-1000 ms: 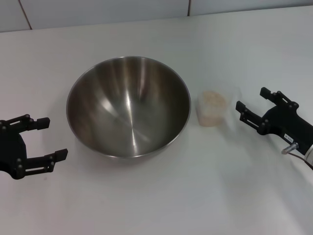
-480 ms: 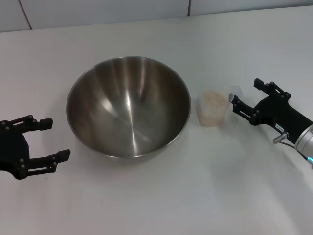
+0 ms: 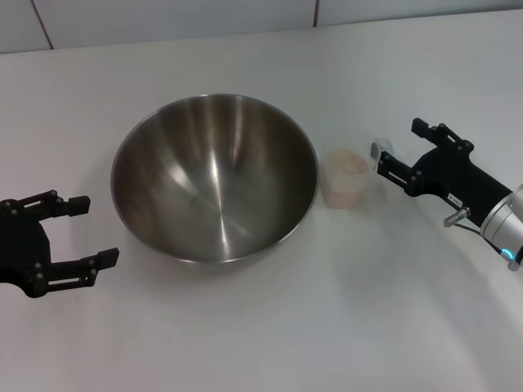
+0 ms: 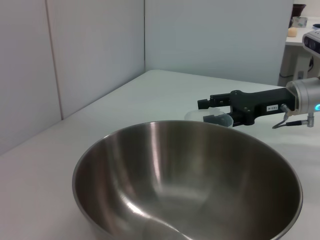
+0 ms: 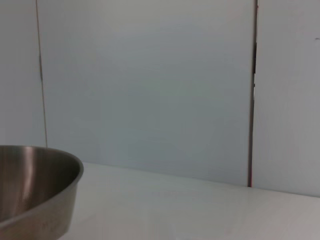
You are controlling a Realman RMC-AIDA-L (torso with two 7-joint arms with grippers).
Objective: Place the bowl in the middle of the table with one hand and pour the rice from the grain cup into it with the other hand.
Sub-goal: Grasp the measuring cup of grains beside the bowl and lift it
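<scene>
The steel bowl (image 3: 163,167) stands upright and empty on the white table (image 3: 270,327), a little left of the middle. The grain cup (image 3: 346,181) stands just right of it, holding rice (image 3: 349,162). My right gripper (image 3: 398,147) is open, right beside the cup on its right, with its near fingertip close to the cup's side. My left gripper (image 3: 94,229) is open and empty, left of the bowl and apart from it. The left wrist view shows the bowl (image 4: 150,165), the cup's rim (image 4: 192,116) behind it and the right gripper (image 4: 204,111). The right wrist view shows only the bowl's edge (image 5: 35,190).
Grey wall panels (image 3: 163,16) run along the table's far edge. Bare tabletop lies in front of the bowl and to the far right (image 3: 458,73).
My right gripper has moved left and slightly away from me, closing in on the cup. The cup has shifted slightly toward the bowl. The left gripper and bowl have hardly moved.
</scene>
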